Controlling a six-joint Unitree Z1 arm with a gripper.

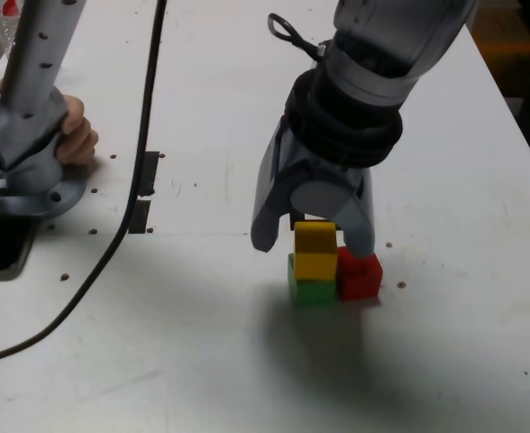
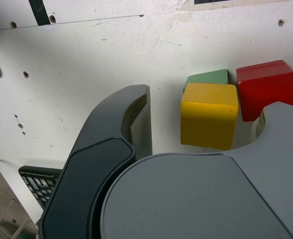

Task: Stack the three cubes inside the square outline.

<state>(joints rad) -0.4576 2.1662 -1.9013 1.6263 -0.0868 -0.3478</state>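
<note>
One yellow cube (image 1: 315,252) sits between the open end effector (image 1: 312,240) jaws.

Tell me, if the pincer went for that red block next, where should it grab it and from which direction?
Probably from straight above, closing on the red cube across its two free faces, the near one and the far one in the exterior view. Its side toward the green cube sits tight against that stack, with the yellow cube on top, so a finger would hardly fit there. The pincer stands open now.

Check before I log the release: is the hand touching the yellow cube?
Apart. The wrist view shows bare table between the yellow cube and the hand's fingers on one side.
</note>
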